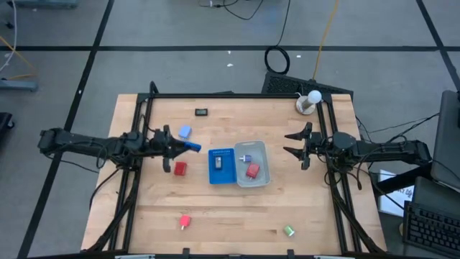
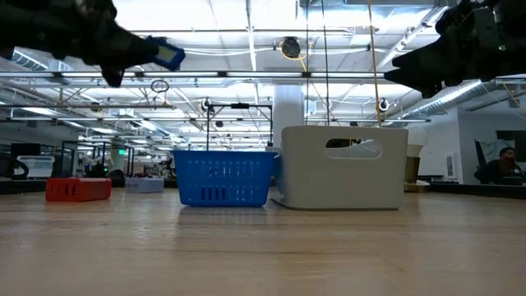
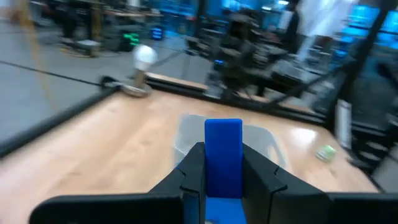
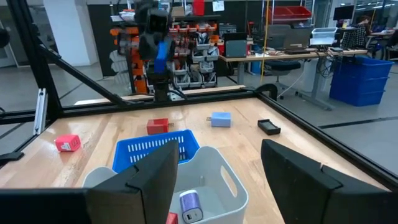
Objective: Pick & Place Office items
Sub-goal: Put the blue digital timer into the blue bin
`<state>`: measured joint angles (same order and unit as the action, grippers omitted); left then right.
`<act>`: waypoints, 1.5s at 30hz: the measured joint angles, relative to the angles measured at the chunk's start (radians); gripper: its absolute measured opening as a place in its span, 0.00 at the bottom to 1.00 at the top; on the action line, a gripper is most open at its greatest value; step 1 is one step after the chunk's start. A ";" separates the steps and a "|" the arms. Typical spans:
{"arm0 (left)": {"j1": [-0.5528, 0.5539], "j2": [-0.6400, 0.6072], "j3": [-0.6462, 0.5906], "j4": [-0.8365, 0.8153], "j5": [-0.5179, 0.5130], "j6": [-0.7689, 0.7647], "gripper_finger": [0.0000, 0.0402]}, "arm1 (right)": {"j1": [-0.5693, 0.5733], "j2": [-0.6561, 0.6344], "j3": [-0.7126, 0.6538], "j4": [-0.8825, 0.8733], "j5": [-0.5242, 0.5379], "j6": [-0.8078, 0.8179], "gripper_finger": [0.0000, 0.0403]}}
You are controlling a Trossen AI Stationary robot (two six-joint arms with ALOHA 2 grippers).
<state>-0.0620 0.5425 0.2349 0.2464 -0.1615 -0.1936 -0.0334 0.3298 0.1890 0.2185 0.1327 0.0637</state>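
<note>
Nearest the front edge of the pale wooden table (image 1: 237,216) lie two loose office items: a small red block (image 1: 185,221) and, well apart to its right, a small green block (image 1: 289,231). Farther in, at the table's middle, a blue ribbed plastic tray (image 1: 221,166) touches a pale grey plastic tray (image 1: 253,164); the grey one already holds a red piece (image 1: 252,170) and a pale lilac piece (image 1: 245,157), so it looks to be a collecting place.

Left of the trays sits another red block (image 1: 180,168), with a pale blue block (image 1: 185,132) just beyond it. Above them the left gripper (image 1: 181,146) hangs in the air, its fingers clamped on a flat dark blue rectangle (image 1: 192,147), which juts toward the trays; the lift probably lets it clear the tray walls.

On the far side of the trays the right gripper (image 1: 291,142) waits, its fingers spread apart and empty, facing the trays.

Toward the back edge lies a small black flat rectangle (image 1: 202,111).
</note>
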 joint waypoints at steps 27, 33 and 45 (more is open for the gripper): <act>0.009 0.644 0.178 0.164 0.252 -0.259 0.14 | -0.103 0.001 0.000 0.040 -0.009 -0.012 0.55; 0.041 0.832 0.420 -0.142 0.295 -0.196 0.18 | -0.120 0.001 0.000 0.040 -0.085 0.003 0.55; 0.110 1.086 0.750 -0.470 0.473 -0.025 0.17 | -0.122 0.001 0.000 0.035 -0.086 0.004 0.55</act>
<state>0.0481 1.6284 0.9849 -0.2232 0.3113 -0.2183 -0.1558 0.3305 0.1890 0.2535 0.0467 0.0673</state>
